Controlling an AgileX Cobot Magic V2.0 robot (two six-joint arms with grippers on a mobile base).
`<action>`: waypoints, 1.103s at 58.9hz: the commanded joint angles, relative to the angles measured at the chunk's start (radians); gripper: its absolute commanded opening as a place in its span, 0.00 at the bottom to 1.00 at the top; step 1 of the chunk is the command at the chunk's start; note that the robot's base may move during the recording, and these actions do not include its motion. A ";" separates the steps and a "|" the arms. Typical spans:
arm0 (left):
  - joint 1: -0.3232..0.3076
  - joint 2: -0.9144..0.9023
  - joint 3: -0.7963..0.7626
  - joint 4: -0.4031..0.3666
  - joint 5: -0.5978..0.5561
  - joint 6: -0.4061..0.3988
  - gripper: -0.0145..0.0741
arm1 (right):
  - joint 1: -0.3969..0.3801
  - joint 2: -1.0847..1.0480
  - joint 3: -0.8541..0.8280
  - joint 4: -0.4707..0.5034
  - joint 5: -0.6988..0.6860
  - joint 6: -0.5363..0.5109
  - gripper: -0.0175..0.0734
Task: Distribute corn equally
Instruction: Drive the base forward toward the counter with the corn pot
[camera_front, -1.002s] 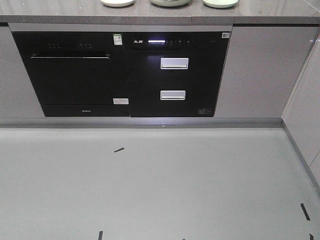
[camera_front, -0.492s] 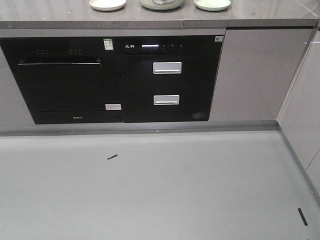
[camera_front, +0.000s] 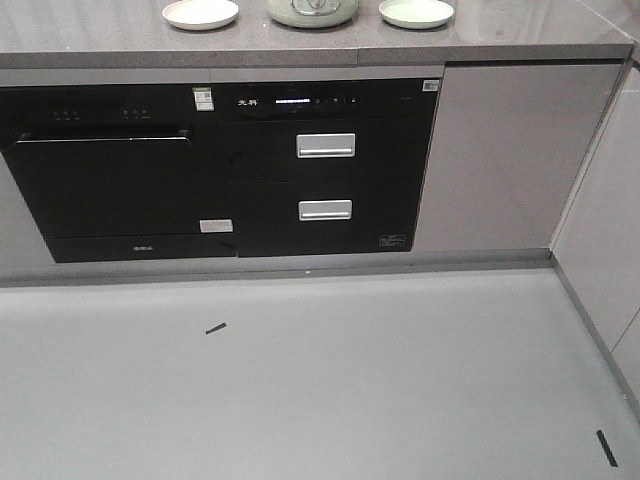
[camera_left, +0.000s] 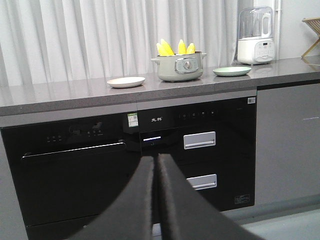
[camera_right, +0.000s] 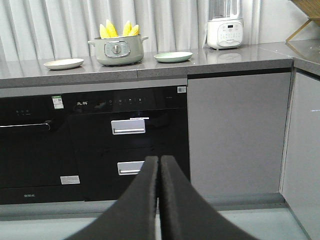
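Observation:
Several yellow corn (camera_left: 172, 48) cobs stand upright in a pale green pot (camera_left: 180, 68) on the grey counter; the corn (camera_right: 119, 29) and the pot (camera_right: 118, 51) also show in the right wrist view. A white plate (camera_left: 126, 82) lies left of the pot and a light green plate (camera_left: 232, 71) lies right of it. From the front view only the pot's lower part (camera_front: 314, 12) and both plates show. My left gripper (camera_left: 156, 159) is shut and empty, low and far from the counter. My right gripper (camera_right: 159, 160) is likewise shut and empty.
Below the counter (camera_front: 120, 40) sit a black dishwasher (camera_front: 110, 185) and a black two-drawer appliance (camera_front: 325, 170) with silver handles. A white blender (camera_right: 225, 30) stands at the counter's right. Grey cabinets (camera_front: 500, 150) form a corner on the right. Grey floor (camera_front: 300, 380) carries black tape marks.
In the front view the counter and appliances have slid down and left and look slightly larger. More of the countertop, pot and plates now shows.

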 joint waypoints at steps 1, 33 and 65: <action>-0.008 -0.014 -0.022 -0.010 -0.071 -0.007 0.16 | -0.006 -0.005 0.019 -0.009 -0.074 -0.008 0.19; -0.008 -0.014 -0.022 -0.010 -0.071 -0.007 0.16 | -0.006 -0.005 0.019 -0.009 -0.074 -0.008 0.19; -0.008 -0.014 -0.022 -0.010 -0.071 -0.007 0.16 | -0.006 -0.005 0.019 -0.009 -0.076 -0.008 0.19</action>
